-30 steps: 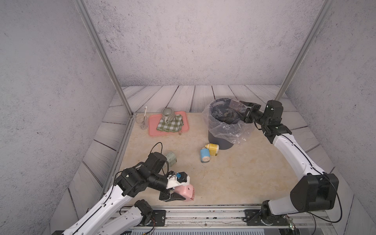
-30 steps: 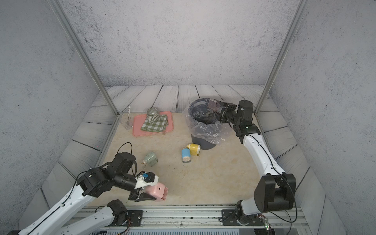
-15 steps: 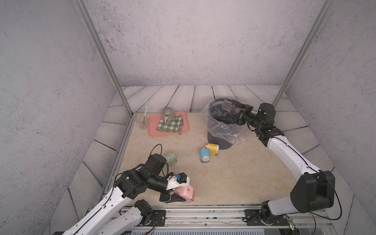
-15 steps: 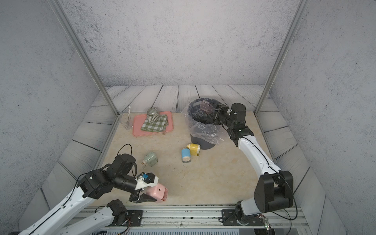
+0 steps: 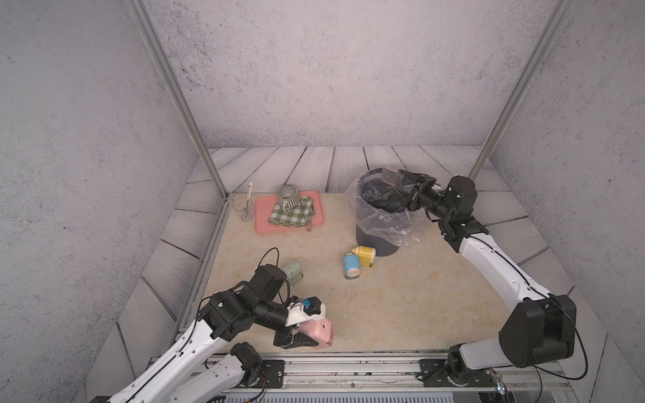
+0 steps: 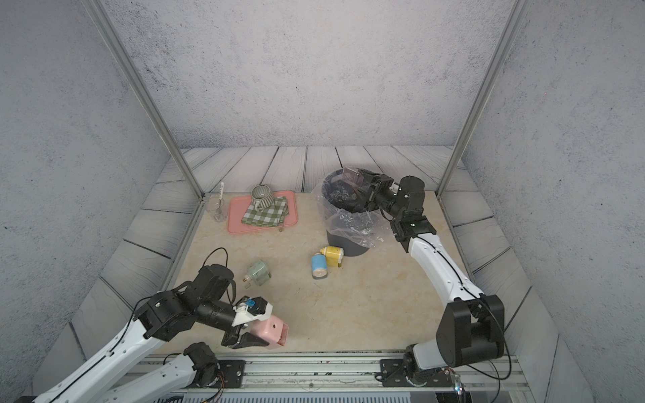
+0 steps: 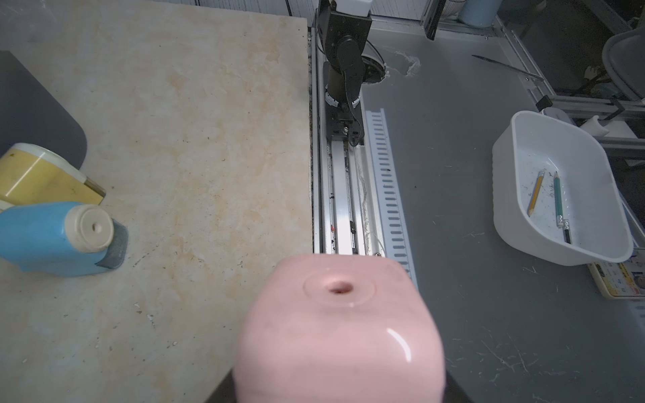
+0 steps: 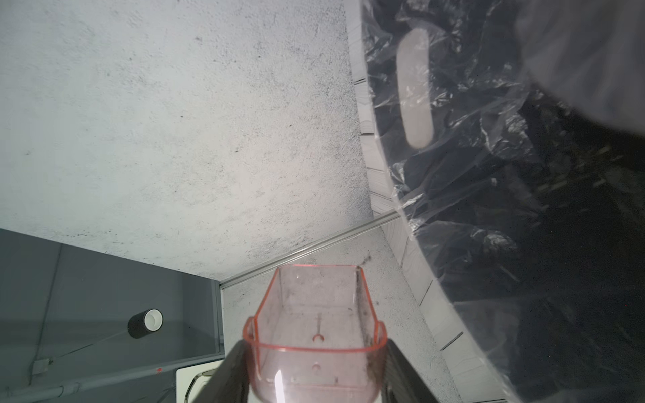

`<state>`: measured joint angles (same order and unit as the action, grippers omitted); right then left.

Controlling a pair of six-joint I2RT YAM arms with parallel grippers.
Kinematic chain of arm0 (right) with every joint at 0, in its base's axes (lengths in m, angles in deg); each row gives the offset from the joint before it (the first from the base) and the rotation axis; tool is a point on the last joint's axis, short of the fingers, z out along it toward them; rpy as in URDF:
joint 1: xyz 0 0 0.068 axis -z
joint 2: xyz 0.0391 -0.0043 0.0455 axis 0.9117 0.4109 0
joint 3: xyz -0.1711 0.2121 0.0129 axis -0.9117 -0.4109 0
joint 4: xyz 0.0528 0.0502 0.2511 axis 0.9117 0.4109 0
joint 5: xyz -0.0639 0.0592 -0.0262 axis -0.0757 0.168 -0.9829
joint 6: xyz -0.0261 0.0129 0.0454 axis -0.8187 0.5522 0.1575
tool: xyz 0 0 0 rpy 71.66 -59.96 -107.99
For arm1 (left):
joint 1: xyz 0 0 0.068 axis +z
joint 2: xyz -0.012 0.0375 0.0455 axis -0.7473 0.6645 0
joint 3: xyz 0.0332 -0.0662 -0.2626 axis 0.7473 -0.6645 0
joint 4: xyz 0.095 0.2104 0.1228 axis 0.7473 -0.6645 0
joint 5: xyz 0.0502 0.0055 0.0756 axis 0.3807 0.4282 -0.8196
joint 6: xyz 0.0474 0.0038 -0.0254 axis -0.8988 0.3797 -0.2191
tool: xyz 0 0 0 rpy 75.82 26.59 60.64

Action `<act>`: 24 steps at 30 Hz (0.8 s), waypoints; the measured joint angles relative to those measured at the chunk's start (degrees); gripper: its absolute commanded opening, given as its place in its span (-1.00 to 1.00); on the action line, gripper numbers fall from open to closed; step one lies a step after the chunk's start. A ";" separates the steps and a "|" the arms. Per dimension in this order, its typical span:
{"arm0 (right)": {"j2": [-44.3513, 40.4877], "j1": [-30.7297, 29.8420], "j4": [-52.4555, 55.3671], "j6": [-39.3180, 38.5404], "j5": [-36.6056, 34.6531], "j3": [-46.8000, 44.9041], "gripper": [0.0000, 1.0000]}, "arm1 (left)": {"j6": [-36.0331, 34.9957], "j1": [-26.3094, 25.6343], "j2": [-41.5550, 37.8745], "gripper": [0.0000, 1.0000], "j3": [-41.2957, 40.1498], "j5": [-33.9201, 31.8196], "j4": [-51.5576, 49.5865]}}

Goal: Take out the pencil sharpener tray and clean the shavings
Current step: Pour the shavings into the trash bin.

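On the beige marbled surface (image 5: pixel 401 296), upper right of centre in a top view, the right pincer (image 5: pixel 405 183) grips the clear, pink-tinted sharpener tray (image 5: pixel 389 177) by one end, out over the bag-lined bin (image 5: pixel 373 237). At lower left the left pincer (image 5: pixel 309 329) is clamped on the pink sharpener (image 5: pixel 319 331). I'd worry a hard shake could slip the tray into the bin or scatter dust past its rim, and in the right wrist view the tray looks nearly empty, with dark graphite smears along one wall.
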<state>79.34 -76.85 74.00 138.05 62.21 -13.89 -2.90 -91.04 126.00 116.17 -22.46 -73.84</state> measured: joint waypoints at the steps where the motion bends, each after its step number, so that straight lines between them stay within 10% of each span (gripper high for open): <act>1: -0.09 0.07 3.13 -0.28 0.04 1.05 -1.00 | -0.02 0.00 -0.02 -1.00 0.00 -0.09 0.00; 24: -2.80 -0.52 -3.23 0.31 1.70 -3.21 -1.00 | -0.42 -0.22 0.74 -1.00 -0.09 -0.81 -0.35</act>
<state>76.54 -77.38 70.77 138.35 63.91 -17.10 -3.32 -91.25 126.74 116.08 -23.27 -74.19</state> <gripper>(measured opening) 0.558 0.595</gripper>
